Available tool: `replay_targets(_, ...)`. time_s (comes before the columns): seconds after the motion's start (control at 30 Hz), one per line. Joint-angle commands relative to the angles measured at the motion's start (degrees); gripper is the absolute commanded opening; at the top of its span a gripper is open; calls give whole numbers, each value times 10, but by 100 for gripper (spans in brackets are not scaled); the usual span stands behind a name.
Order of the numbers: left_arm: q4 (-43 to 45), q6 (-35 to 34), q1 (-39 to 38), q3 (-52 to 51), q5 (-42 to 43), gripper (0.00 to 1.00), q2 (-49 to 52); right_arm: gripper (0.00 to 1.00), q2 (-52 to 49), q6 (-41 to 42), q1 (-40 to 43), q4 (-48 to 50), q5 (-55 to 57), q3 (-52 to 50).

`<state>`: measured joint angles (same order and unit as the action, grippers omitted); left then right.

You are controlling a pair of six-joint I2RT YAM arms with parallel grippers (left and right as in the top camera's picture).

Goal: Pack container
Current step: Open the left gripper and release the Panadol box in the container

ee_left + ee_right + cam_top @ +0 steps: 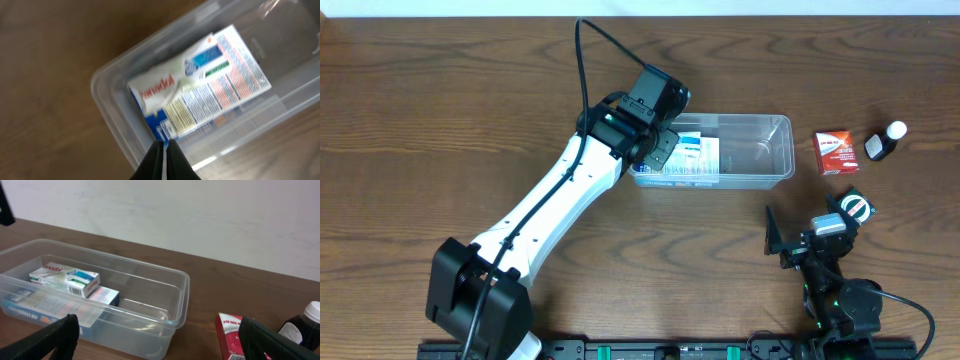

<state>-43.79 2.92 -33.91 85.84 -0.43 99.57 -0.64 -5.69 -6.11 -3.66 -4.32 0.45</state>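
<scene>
The clear plastic container (765, 150) sits on the wooden table at the middle right. It also shows in the left wrist view (112, 95) and in the right wrist view (182, 287). Inside its left half lie a flat blue and white box (220, 95) and a small white medicine box (165, 85) on top of it. My left gripper (163, 145) is shut and empty, hovering over the container's left end (660, 150). My right gripper (157, 335) is open and empty, raised near the table's front, facing the container.
A red and white box (837, 152) stands right of the container, also in the right wrist view (232, 335). A dark bottle with a white cap (885, 141) stands beyond it. A small dark green box with a round white label (857, 207) lies by the right arm.
</scene>
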Motion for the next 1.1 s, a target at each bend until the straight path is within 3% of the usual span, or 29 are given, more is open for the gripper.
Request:
replay_targets(0.0, -25, -93, 1, -1, -5, 6, 5, 99, 2, -8, 9, -2, -2, -1)
replay_targets(0.37, -57, -180, -1, -3, 3, 6, 33, 99, 2, -8, 9, -2, -2, -1)
replay_targets(1.07, -93, -181, -2, -4, 34, 6, 79, 99, 2, -8, 9, -2, -2, -1)
